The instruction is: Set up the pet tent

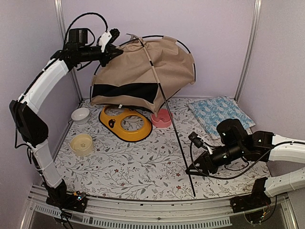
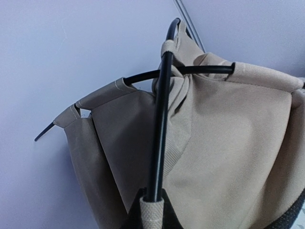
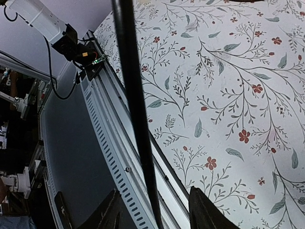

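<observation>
The pet tent [image 1: 147, 71] is tan canvas with black trim, lifted off the floral mat at the back, half collapsed. My left gripper [image 1: 112, 46] is raised at the tent's upper left and is shut on a black pole [image 2: 159, 124] near the fabric sleeves [image 2: 248, 143]. A second long black pole [image 1: 176, 129] slants from the tent top down to the mat's front edge. My right gripper [image 1: 193, 168] is low at the front right. It is open, with that pole [image 3: 136, 109] passing between its fingers [image 3: 207, 210] without visible contact.
A yellow double-bowl feeder [image 1: 125, 122] and a pink bowl [image 1: 162, 118] lie under the tent's front. A white bowl [image 1: 80, 115] and a cream bowl [image 1: 81, 144] sit at the left. A blue patterned cushion [image 1: 220, 113] lies at the back right. A metal rail [image 3: 109, 143] borders the mat's front.
</observation>
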`<act>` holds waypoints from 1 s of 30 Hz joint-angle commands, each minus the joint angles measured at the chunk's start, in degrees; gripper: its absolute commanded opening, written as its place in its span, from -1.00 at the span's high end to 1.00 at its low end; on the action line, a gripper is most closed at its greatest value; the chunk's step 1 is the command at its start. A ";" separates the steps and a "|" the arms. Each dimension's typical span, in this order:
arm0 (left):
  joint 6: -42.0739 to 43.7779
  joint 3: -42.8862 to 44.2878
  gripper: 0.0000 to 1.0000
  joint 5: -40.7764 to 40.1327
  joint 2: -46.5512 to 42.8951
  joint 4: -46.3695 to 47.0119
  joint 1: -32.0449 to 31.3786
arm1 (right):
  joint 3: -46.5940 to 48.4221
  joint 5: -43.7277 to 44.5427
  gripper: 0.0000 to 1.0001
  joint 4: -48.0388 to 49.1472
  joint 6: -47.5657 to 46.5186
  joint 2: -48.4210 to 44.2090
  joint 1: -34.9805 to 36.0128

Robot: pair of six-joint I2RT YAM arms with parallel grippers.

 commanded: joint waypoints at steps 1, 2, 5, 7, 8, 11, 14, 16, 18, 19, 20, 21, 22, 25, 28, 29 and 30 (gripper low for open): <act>-0.58 2.14 1.00 1.65 0.38 3.82 0.74 | -1.45 -0.59 0.05 1.85 1.21 -0.19 0.39; -0.62 2.19 1.00 1.73 0.45 3.96 0.78 | -1.59 -1.05 0.08 1.86 1.18 0.36 0.48; -0.80 2.51 1.00 1.85 0.84 4.18 0.74 | -1.99 -2.20 0.18 2.63 1.31 1.59 0.77; -0.89 2.83 1.00 1.90 1.01 4.27 0.75 | -2.17 -2.05 0.24 2.66 1.34 1.92 1.00; -0.90 2.99 1.00 1.90 1.15 4.35 0.76 | -2.26 -1.83 0.29 2.56 1.34 1.95 1.13; -1.26 3.51 1.00 2.55 1.71 4.36 0.75 | -2.36 -1.75 0.42 2.67 1.33 1.94 1.12; -1.78 3.90 1.00 3.09 2.06 4.56 0.76 | -2.16 -1.54 0.56 3.06 1.30 2.42 1.10; -2.29 3.97 1.00 3.60 2.29 4.71 0.74 | -1.97 -1.75 0.73 3.59 1.17 2.61 1.14; -3.04 3.91 1.00 4.80 2.42 4.80 0.75 | -1.31 -2.34 0.92 4.20 0.96 3.09 1.14; -3.61 3.86 1.00 5.48 2.58 4.80 0.64 | -0.64 -2.75 0.99 4.64 0.84 3.36 1.15; -4.11 3.71 1.00 6.04 2.68 4.80 0.40 | 0.05 -3.22 1.00 5.25 0.69 3.62 1.15; -4.71 3.38 1.00 6.39 2.84 4.87 0.05 | 0.90 -3.39 1.00 5.94 0.45 3.90 1.10; -5.39 2.96 1.00 6.49 2.94 5.14 -0.57 | 1.74 -3.89 1.00 6.82 0.18 4.15 1.10; -8.95 -0.61 0.78 3.28 2.24 8.97 -3.24 | 3.63 -4.95 1.00 10.25 -0.06 5.24 1.12; -13.35 -6.13 0.09 -7.62 -0.48 15.70 -6.98 | 3.97 -4.81 1.00 12.98 0.05 6.06 1.10; -15.43 -8.35 -0.08 -11.74 -1.72 18.40 -8.08 | 3.84 -4.15 1.00 13.73 0.37 5.96 1.14; -17.18 -10.23 -0.21 -15.12 -2.98 20.66 -9.11 | 3.56 -3.65 1.00 14.80 0.64 5.73 1.10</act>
